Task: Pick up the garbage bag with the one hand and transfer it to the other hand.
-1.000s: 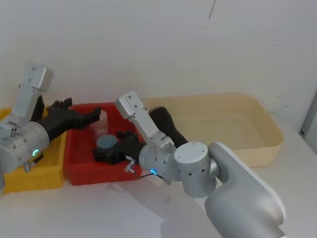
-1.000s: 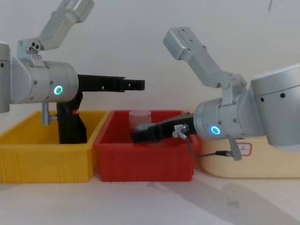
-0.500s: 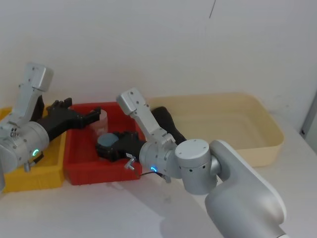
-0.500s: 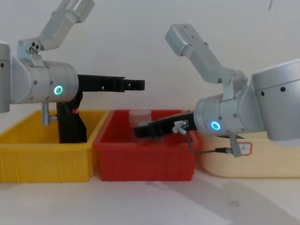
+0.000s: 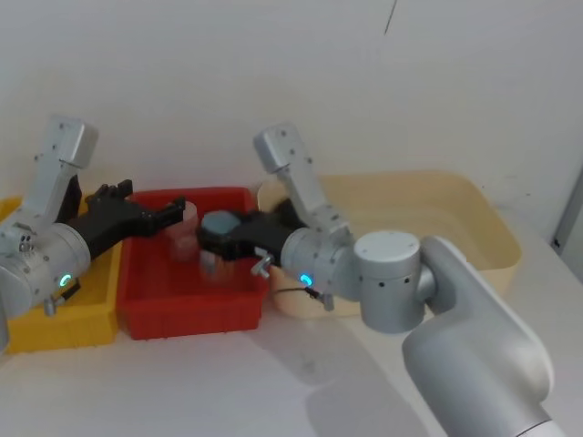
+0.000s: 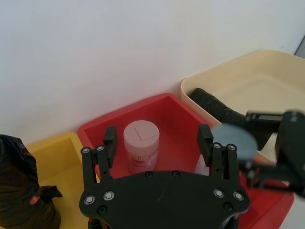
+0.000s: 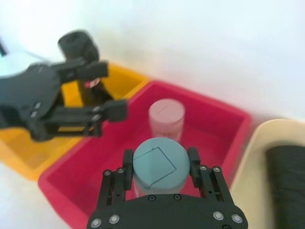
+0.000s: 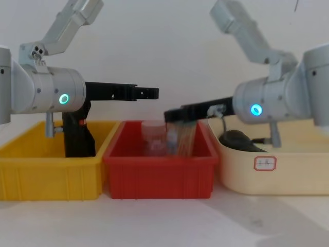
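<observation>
Bag: the bag point(image 6: 223, 110) lies in the cream tub point(image 5: 474, 264), at the tub's end next to the red bin point(image 5: 191, 314). It is a long, crinkled black bundle, free of both grippers. In the chest view one end of it point(image 8: 236, 140) shows over the tub's rim.

Left gripper: the left gripper point(image 6: 157, 138), on the green-lit arm, hovers level over the red bin's edge nearest the yellow bin point(image 5: 64, 328). It points toward the tub. Its fingers point(image 6: 110, 138) point(image 8: 149, 92) are spread wide and hold nothing. From the chest it stands well above the bins.

Right gripper: the right gripper point(image 7: 160, 157), on the blue-lit arm, reaches from the tub side over the red bin. Its fingers are closed on a grey-lidded jar point(image 7: 155, 164), one on each side of the lid. The jar hangs above the bin floor, near the bin's tub-side wall point(image 5: 219, 223).

Gripper spacing: the two grippers face each other across the red bin and are apart.

Pink jar: a pink jar point(image 6: 141, 152) stands upright in the red bin, toward the back wall. It sits below and between the left fingers as the wrist sees it, untouched.

Marked bundle: a second black bundle with a red mark point(image 6: 19, 191) sits in the yellow bin, at its far end, behind the left arm.
</observation>
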Available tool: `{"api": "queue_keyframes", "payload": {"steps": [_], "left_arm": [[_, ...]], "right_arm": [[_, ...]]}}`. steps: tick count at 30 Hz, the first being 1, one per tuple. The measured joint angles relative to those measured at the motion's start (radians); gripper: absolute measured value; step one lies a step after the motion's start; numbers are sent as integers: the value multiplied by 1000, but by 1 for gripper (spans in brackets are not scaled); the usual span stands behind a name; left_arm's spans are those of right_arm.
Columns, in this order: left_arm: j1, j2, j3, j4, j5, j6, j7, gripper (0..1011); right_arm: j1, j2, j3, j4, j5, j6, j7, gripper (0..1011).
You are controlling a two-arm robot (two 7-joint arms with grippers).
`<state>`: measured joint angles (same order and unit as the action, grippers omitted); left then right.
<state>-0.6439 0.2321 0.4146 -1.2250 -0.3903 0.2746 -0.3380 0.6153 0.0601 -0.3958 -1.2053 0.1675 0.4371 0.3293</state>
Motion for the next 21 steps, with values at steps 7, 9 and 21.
{"api": "queue_keyframes", "payload": {"steps": [7,9,21], "left_arm": [[0,0,0,0,0,0,0,1001],[0,0,0,0,0,0,0,1001],[0,0,0,0,0,0,0,1001]], "right_arm": [[2,15,59,-41,33,15,-20,666],[3,21,77,-52,45,21,-24,666],[-23,59,148,-113,101,67,-27,669]]}}
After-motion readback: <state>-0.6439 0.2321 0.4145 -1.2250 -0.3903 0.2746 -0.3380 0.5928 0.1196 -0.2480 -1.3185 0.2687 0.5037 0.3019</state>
